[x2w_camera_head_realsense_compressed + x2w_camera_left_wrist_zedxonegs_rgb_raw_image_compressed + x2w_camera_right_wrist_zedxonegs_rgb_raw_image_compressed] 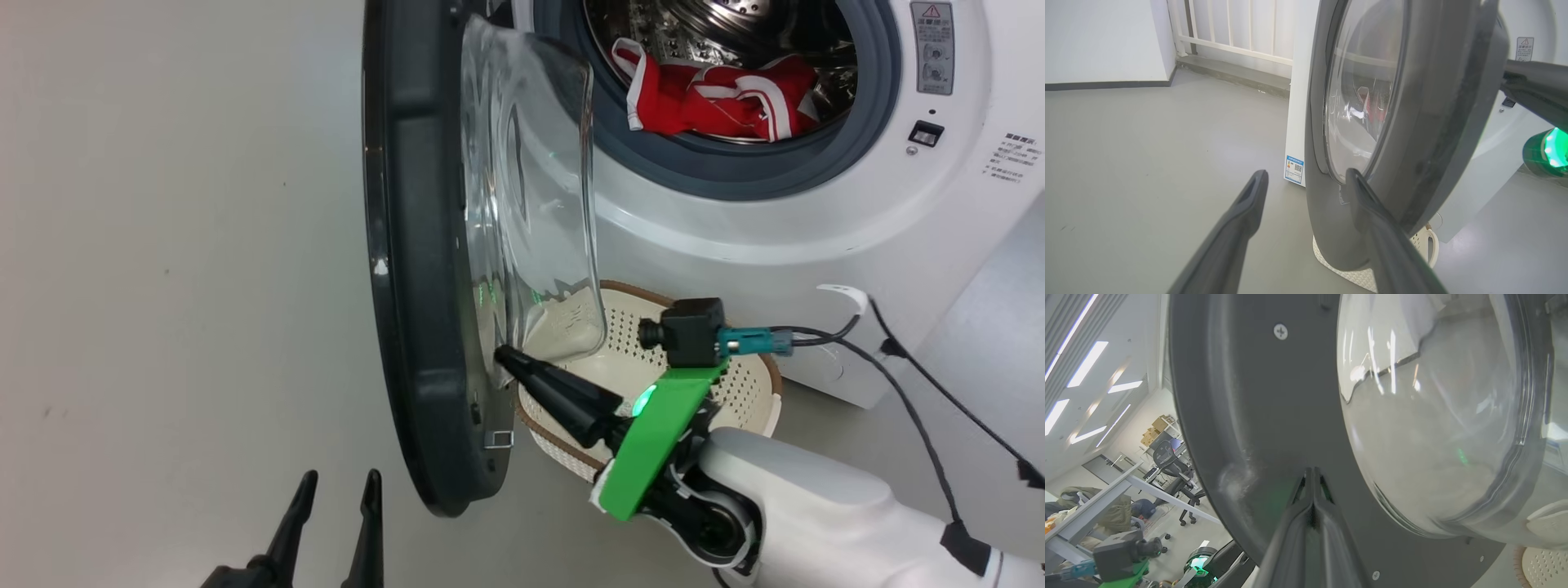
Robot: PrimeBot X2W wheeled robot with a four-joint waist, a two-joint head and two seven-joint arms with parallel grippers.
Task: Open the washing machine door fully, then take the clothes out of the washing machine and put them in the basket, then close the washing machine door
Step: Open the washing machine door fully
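Door (424, 269) stands out edge-on, right fingers (522, 367) pressed together, tips against its inner face beside the glass. Left fingers (369, 514) spread wide, empty, near its rim.

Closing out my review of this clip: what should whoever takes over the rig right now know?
Left claw: open, empty, low beside the outer face of the washing machine door.
Right claw: shut, tip at the door's inner face, beside the glass.
Clothes: in the washing machine drum.
Basket: on the floor below the door, no clothes visible in it.
Done: door swung wide.
Left: push it fully open if needed, move clothes to basket, close door.
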